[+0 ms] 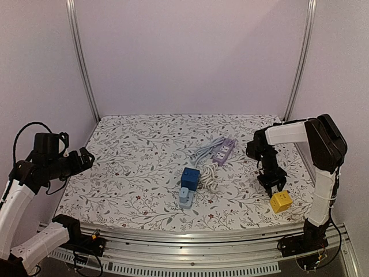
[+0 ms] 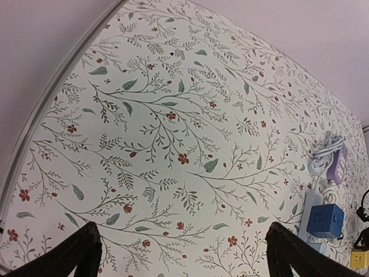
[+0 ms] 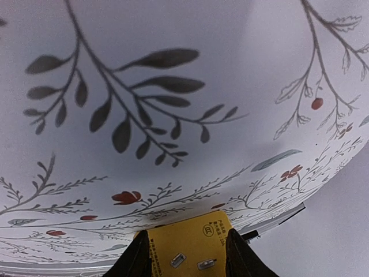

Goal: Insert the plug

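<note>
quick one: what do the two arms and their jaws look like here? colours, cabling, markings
They look like a matching pair. The left arm and right arm have white shell links joined by bulky black joint housings, on black bases. The jaws are plain black tapering fingers. A black cable loops off the left arm's upper joint. No markings are legible.

Both arms wear glossy white shells over their long links and matte black housings at the joints: the left arm [image 1: 14, 208] at 8 o'clock in the overhead view, the right arm [image 1: 288, 133] at 4 o'clock. A thin black cable [image 1: 17, 138] loops at 12 o'clock above the left arm's upper joint. The left gripper's fingers [image 2: 78, 257] and the right gripper's fingers [image 3: 134, 259] are plain black tapering wedges.
</note>
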### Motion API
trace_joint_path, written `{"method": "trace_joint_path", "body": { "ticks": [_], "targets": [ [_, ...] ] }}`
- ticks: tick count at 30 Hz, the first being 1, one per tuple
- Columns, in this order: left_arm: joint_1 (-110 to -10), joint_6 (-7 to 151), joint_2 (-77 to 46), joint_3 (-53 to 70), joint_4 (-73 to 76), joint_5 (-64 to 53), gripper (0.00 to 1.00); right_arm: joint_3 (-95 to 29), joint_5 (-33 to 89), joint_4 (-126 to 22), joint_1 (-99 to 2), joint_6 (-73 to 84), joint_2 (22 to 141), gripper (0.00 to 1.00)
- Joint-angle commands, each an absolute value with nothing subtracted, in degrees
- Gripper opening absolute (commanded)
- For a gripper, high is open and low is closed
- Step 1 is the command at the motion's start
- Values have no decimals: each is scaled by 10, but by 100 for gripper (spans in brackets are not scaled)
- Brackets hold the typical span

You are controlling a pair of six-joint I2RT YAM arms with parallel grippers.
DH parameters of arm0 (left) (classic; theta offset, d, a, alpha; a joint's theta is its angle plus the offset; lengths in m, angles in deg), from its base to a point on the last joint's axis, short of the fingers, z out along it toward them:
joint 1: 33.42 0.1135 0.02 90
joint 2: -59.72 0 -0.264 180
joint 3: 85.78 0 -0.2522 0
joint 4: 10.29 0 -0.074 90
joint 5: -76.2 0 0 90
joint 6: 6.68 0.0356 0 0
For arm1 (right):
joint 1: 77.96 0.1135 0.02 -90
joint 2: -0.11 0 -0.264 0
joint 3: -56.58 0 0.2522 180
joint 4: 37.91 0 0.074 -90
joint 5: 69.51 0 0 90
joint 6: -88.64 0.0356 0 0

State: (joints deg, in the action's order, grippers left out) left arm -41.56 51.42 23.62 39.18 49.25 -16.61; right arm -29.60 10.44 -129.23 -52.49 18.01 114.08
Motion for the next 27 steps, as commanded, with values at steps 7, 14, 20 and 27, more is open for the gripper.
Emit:
{"method": "trace_joint_path", "body": {
  "ticks": [7,14,20,27],
  "targets": [
    [-416,519,235,395,497,-166,100,-293,69,-1333,-528,198,1121,42],
    [-414,519,237,395,497,-166,100,-278,54,-1337,-528,199,1109,35],
    [-414,519,239,394,496,-165,99,-283,52,-1339,-528,196,1108,24],
    [-414,516,241,394,496,-164,100,-309,54,-1351,-527,190,1116,14]
  ]
}}
